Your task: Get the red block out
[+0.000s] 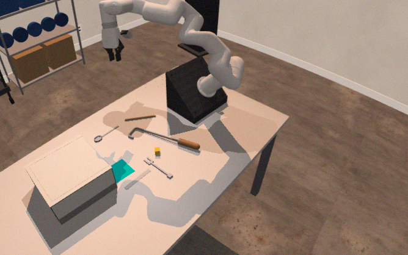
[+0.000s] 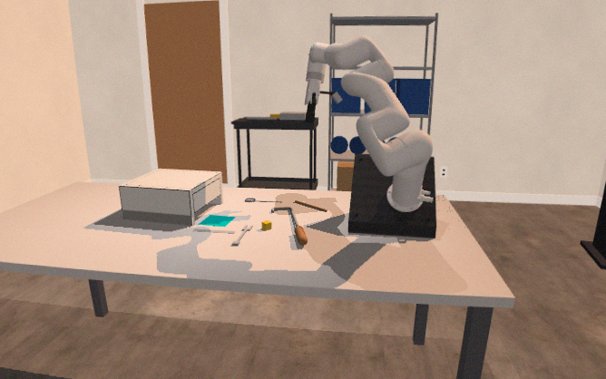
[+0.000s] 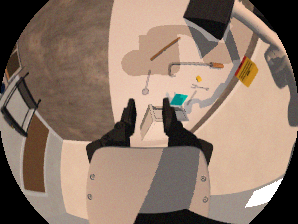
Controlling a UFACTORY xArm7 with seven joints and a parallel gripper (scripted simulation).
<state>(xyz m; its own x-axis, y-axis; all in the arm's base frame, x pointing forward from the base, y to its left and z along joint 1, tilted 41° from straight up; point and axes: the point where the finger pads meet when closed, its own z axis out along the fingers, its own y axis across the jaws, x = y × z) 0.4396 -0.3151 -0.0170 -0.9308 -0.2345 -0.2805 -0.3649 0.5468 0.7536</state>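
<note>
Hand (image 1: 114, 57) half-closed on nothing, high and well apart from the cabinet (image 1: 67, 171); red block hidden.

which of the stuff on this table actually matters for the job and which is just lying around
For the job:
cabinet
teal square
hooked tool with a wooden handle, probably, for raking under the cabinet
gripper, high above, holding nothing
The red block is not visible.

Lying about:
yellow cube
wooden stick
ring-ended rod
flat strip
fork-ended bar

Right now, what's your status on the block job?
Hand high off the table, closing on nothing. Red block not visible, presumably under the cabinet. Teal square bare. Hook tool and other tools lie nearby, untouched.
</note>
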